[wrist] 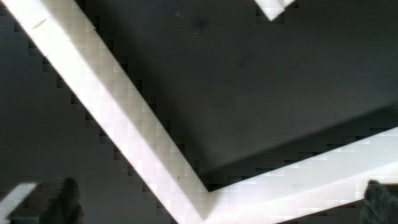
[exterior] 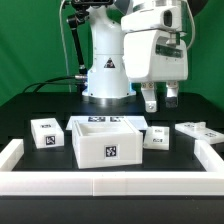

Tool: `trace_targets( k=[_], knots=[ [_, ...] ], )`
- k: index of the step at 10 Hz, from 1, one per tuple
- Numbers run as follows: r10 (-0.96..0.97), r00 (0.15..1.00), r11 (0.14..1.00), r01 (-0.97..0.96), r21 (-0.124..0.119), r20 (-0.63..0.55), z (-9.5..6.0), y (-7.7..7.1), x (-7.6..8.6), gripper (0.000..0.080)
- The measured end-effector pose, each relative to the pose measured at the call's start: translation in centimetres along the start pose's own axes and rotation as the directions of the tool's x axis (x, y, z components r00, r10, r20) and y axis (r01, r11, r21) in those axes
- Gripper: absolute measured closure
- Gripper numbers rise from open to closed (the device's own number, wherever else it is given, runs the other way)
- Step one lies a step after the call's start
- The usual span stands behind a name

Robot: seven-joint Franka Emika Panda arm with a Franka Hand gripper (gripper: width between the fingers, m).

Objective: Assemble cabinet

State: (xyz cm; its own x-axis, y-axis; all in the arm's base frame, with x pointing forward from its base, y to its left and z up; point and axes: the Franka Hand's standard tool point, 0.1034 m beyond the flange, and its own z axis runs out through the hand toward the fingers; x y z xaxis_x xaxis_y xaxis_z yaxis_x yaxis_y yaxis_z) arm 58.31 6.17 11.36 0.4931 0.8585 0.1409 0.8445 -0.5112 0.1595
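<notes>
Foreground: a low white border rail [exterior: 110, 184] runs along the near edge of the black table [exterior: 40, 105].
Task's thing: the large white plastic box-shaped cabinet [exterior: 108, 142] stands on the table just behind that rail, near the middle of the exterior view.
Neighbours: small white tagged blocks lie beside it, one [exterior: 45, 132] to the exterior view's left and two [exterior: 157, 137] [exterior: 200, 130] to the right.
My tool: my two-finger gripper [exterior: 160, 101] hangs above the table behind the right-hand blocks, well apart from the cabinet. The jaws stand spread and hold nothing. In the wrist view the dark fingertips [wrist: 54, 205] sit at opposite edges.
Handling (judged): stiff, light for its bulk and smooth, so it is likely to slide when pushed. It looks too broad to span whole.
Hold (judged): I would pinch one upright wall from above, at its rim.
Facing: the open side is up and the tagged wall [exterior: 112, 153] faces the exterior camera.
Long axis: seemingly across the exterior view, left to right.
</notes>
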Motion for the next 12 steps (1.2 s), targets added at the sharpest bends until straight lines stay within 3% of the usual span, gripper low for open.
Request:
trace_targets(
  k=[4, 5, 6, 8, 10, 12],
  knots=[
    [-0.008, 1.0, 1.0, 0.008, -0.007, -0.005, 0.0, 0.1, -0.2, 0.0001],
    [-0.07, 0.998, 0.997, 0.07, -0.012, -0.004, 0.1, 0.1, -0.5, 0.0001],
    [-0.231, 0.973, 0.973, 0.231, -0.019, -0.003, 0.6, -0.1, -1.9, 0.0001],
    [-0.398, 0.917, 0.917, 0.398, 0.007, 0.022, 1.2, -0.9, -3.3, 0.0001],
    [-0.48, 0.876, 0.877, 0.479, 0.022, 0.05, 2.0, -2.8, -3.7, 0.0001],
    [-0.471, 0.881, 0.882, 0.471, 0.018, 0.051, 1.9, -2.3, -3.8, 0.0001]
  ],
)
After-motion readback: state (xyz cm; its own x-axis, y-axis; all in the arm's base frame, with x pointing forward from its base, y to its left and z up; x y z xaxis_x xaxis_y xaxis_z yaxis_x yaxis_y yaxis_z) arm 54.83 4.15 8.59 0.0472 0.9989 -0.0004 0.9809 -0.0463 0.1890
